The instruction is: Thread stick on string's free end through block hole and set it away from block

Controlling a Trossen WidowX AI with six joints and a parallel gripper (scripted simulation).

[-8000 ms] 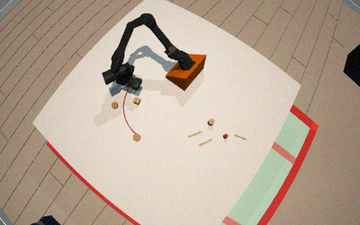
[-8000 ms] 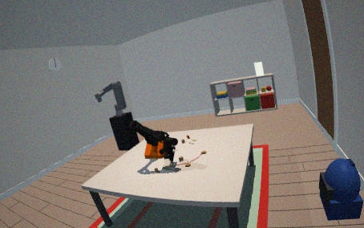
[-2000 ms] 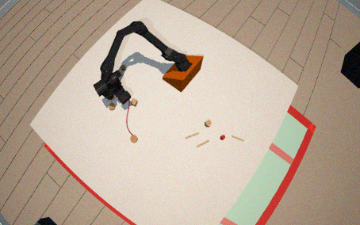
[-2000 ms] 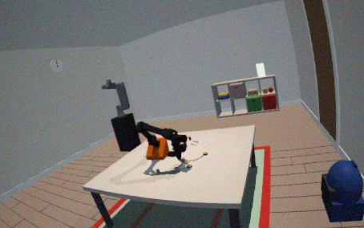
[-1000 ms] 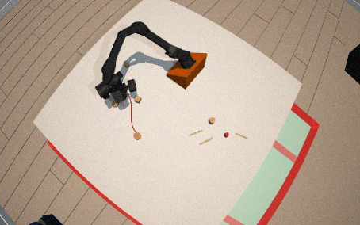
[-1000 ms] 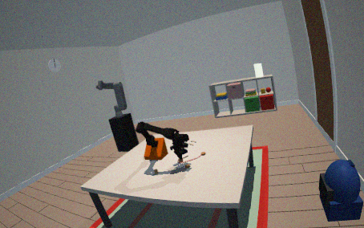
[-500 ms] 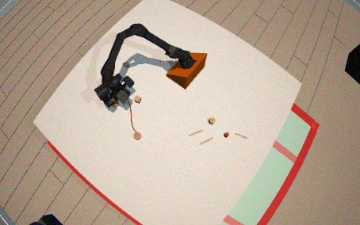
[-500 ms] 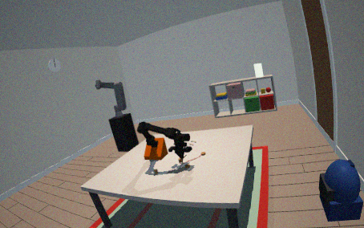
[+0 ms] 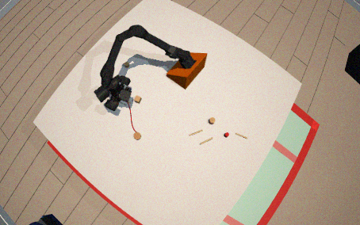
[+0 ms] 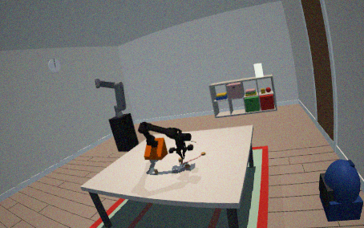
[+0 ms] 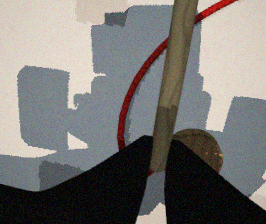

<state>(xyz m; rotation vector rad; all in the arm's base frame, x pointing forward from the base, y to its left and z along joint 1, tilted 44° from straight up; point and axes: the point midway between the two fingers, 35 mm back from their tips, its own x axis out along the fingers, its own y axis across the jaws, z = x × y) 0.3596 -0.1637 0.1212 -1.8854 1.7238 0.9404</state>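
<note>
My gripper [image 11: 160,148] [image 10: 182,158] is shut on the string's stick [image 11: 176,55], near the stick's string end; the stick's far end runs out of the wrist view's top. The red string [image 11: 132,90] [image 9: 131,115] runs from the fingertips to the round wooden button [image 9: 137,135] [image 10: 203,153]. A small cube-shaped wooden block [image 9: 137,99] lies on the table [image 9: 158,178] beside the hand in the top view; no hole can be made out. A rounded wooden piece [image 11: 204,150] [image 10: 188,165] is partly hidden by the right finger in the wrist view. The hand hides the stick in the top view.
Loose sticks [image 9: 195,132] [image 9: 206,141] [image 9: 241,135] lie right of the button in the top view, near a red object [image 9: 226,135] and a wooden piece [image 9: 212,120]. Another small piece [image 9: 126,64] [image 10: 155,172] lies near the arm's shadow. The orange base [image 9: 186,75] [image 10: 156,149] carries the arm.
</note>
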